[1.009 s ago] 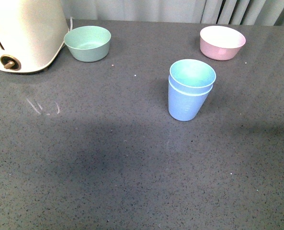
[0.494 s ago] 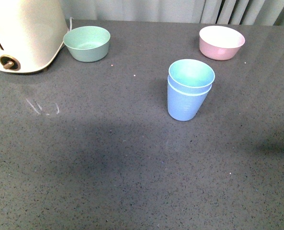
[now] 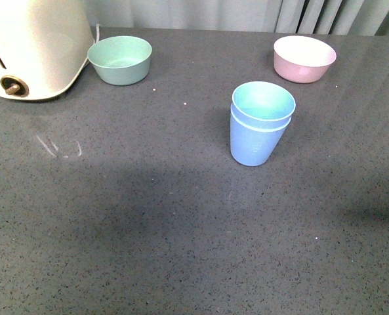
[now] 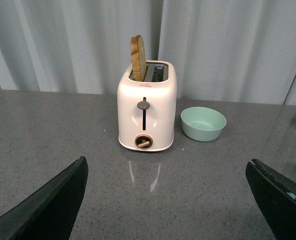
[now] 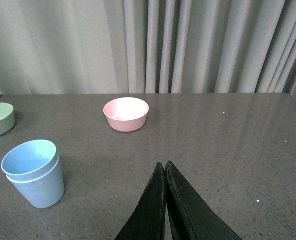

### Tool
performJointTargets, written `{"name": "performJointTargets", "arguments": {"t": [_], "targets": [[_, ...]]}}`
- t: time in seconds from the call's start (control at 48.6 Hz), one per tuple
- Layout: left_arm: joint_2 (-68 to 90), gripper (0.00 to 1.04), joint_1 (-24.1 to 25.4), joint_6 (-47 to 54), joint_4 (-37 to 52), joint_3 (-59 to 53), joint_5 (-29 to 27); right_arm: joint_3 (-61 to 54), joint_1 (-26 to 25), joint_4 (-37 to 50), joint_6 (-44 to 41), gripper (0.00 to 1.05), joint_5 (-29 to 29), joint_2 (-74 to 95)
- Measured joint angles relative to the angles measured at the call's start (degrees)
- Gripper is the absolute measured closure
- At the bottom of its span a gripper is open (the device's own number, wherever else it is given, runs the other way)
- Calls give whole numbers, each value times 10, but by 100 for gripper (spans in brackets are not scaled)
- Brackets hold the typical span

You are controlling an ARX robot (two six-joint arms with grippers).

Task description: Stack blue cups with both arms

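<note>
The blue cups (image 3: 260, 123) stand nested mid-table, at four o'clock from the mint bowl (image 3: 120, 60): your stacking looks done. Left gripper (image 4: 172, 200) spread wide, right gripper (image 5: 165, 200) pressed together, both empty.

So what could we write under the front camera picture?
Two blue cups stacked on a gray table, with a green bowl and pink bowl behind.

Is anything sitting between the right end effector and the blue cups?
Nothing visible: in the right wrist view only bare grey tabletop lies between the closed right end effector and the nested blue cups.
</note>
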Motion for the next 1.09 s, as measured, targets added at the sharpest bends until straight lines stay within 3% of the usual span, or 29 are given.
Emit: {"name": "performJointTargets", "arguments": {"t": [0.412,0.515,0.824,1.091], "targets": [[0,9,0,0,0,0,0,0,0,-77,0,103,0,-78],[0,9,0,0,0,0,0,0,0,-173,0,103,1,-158],[0,9,0,0,0,0,0,0,0,-179,0,103,0,-177],[0,9,0,0,0,0,0,0,0,-179,0,59,0,-177]]}}
